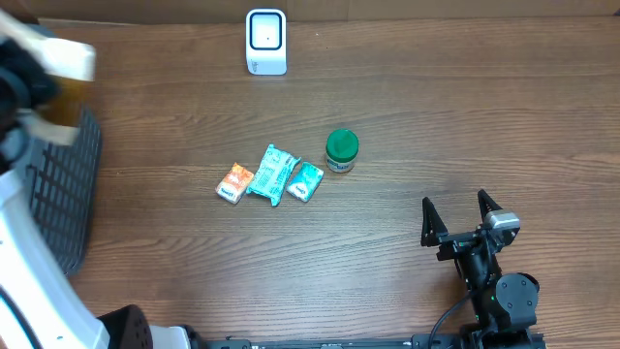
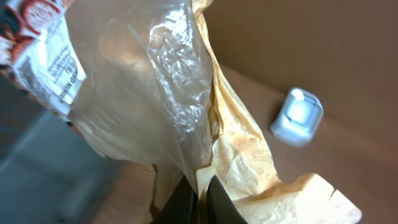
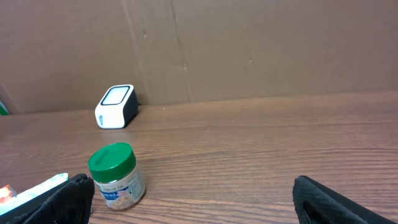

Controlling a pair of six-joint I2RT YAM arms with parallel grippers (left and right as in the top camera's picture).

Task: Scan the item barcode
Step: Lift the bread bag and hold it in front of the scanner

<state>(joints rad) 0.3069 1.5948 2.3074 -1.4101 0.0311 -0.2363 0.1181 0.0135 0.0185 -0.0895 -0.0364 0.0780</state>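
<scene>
Clamping the clear-and-tan bag (image 2: 137, 93) tight by one edge, the left gripper (image 2: 200, 193) holds it stretching lengthwise ahead of itself, with the white scanner (image 2: 297, 116) beyond to its right; the right gripper (image 1: 454, 200) gapes empty.

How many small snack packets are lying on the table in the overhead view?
3, in a row mid-table: orange packet at left, long teal packet in the middle, smaller teal packet at right, near the green-lidded jar. The basket at the left edge may hide more.
</scene>
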